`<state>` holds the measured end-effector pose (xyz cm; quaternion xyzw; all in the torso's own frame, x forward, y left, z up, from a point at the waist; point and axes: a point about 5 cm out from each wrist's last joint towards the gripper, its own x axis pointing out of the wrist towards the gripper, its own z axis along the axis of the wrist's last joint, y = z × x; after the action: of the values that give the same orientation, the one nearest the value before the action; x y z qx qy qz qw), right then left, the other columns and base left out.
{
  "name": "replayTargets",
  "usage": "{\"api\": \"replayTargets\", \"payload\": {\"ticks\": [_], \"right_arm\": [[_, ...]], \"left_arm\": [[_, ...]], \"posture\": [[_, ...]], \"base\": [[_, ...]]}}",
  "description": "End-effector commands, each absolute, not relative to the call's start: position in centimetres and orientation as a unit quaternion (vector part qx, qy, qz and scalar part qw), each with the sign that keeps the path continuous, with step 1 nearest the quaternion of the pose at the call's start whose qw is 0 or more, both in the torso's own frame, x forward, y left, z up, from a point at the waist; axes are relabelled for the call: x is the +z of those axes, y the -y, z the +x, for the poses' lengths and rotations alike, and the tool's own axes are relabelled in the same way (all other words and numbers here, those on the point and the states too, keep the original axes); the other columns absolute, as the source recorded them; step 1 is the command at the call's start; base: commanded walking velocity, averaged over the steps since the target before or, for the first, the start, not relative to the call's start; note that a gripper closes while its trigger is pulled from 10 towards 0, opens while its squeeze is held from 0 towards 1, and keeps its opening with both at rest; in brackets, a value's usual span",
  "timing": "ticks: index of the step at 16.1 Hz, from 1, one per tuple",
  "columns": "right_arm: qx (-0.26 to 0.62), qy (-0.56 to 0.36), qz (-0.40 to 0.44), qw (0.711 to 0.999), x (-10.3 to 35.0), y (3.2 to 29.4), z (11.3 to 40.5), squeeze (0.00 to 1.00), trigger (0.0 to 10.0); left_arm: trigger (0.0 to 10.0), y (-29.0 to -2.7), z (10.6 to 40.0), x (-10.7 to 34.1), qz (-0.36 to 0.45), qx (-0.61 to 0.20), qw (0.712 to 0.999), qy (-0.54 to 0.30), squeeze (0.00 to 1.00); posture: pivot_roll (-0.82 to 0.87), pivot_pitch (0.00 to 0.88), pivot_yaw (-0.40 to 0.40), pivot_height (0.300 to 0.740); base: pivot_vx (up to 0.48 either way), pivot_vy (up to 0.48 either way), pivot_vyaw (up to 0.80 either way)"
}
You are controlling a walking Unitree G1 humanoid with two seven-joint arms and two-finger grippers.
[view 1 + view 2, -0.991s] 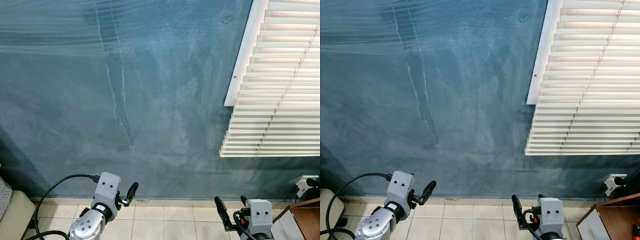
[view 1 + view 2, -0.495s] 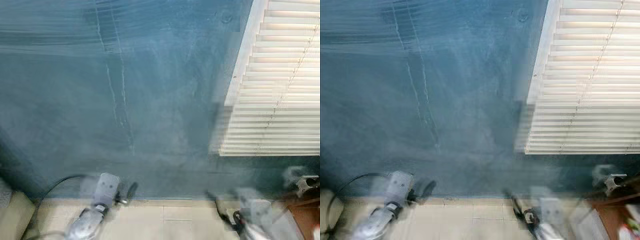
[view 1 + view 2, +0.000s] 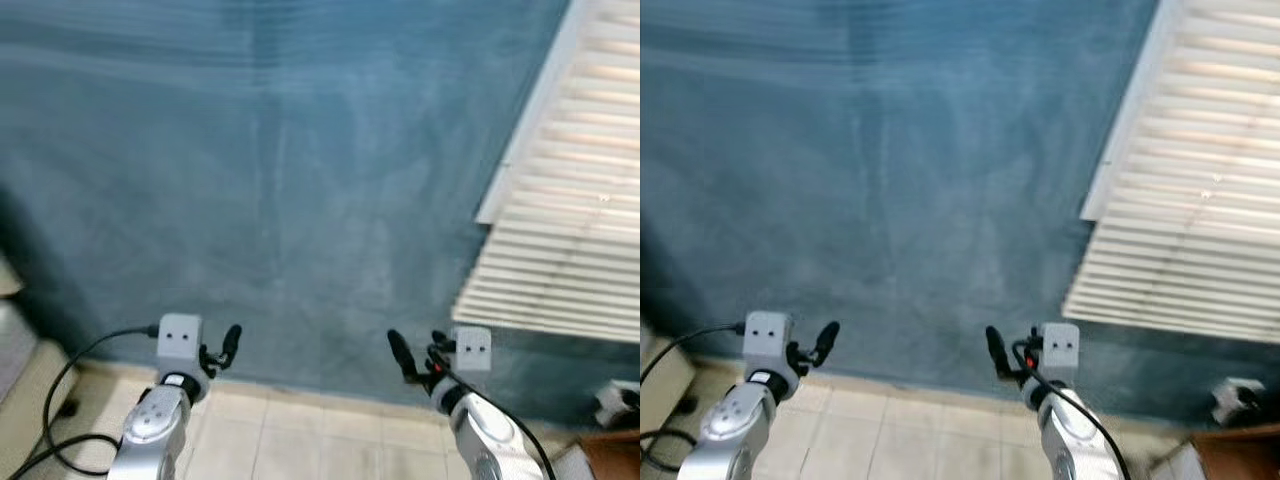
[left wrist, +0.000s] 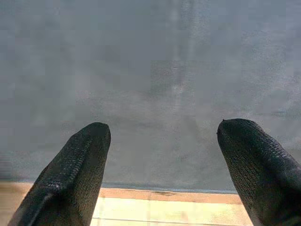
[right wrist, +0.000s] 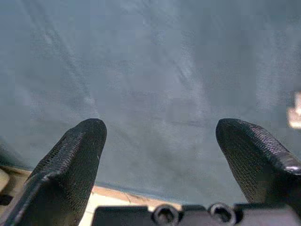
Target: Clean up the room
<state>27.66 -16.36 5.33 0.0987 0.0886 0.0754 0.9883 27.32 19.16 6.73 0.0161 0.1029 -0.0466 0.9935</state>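
Nearest, both silver arms reach forward at the bottom of the head view, forearms raised and pointing at the wall. The left gripper (image 3: 228,345) sits low on the left, a black cable (image 3: 75,375) looping from its wrist back to the arm. The right gripper (image 3: 405,358) sits low to the right of centre. In each wrist view the two black fingers (image 4: 70,174) stand wide apart with nothing between them; the right fingers (image 5: 66,165) are spread just as wide. Both grippers hang above the pale tiled floor, near the base of the wall.

Beyond them stands the blue wall (image 3: 300,200), with white blinds (image 3: 570,230) at far right and a wall socket (image 3: 615,400) low at right. The pale edge of a bed shows at far left.

Nothing to tidy can be made out. Compared with a second ago the camera has turned: the blinds sit further right and tilted, the picture is soft with blur, and both grippers appear higher and further left.
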Motion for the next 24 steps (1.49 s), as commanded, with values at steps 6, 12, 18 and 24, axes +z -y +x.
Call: {"api": "replayTargets", "payload": {"ticks": [6, 12, 18, 24], "right_arm": [[-0.028, -0.084, 0.076, 0.993, 4.1, 18.7, 25.9, 0.00, 10.0], [0.018, -0.084, 0.077, 0.993, 4.3, 18.8, 25.2, 0.00, 10.0], [0.055, -0.085, 0.062, 0.993, 4.8, 18.3, 27.2, 0.00, 10.0], [0.102, -0.085, 0.073, 0.988, 4.8, 17.3, 28.2, 0.00, 10.0]], "left_arm": [[10.0, -17.3, 29.8, 6.9, 0.069, -0.136, 0.981, -0.121, 0.00], [10.0, -15.8, 29.2, 5.5, 0.005, -0.076, 0.989, -0.125, 0.00], [10.0, -17.5, 28.7, 5.7, 0.021, -0.026, 0.993, -0.113, 0.00], [10.0, -17.2, 28.3, 6.3, 0.014, -0.020, 0.996, -0.088, 0.00]], "posture": [[-0.06, 0.000, 0.063, 0.740], [-0.08, 0.000, 0.017, 0.740], [0.01, 0.000, -0.040, 0.740], [0.03, 0.000, -0.061, 0.740]], "base": [[0.000, -0.077, 0.59], [0.225, -0.266, 0.51], [0.065, -0.045, 0.58], [0.000, 0.000, 0.57]]}}
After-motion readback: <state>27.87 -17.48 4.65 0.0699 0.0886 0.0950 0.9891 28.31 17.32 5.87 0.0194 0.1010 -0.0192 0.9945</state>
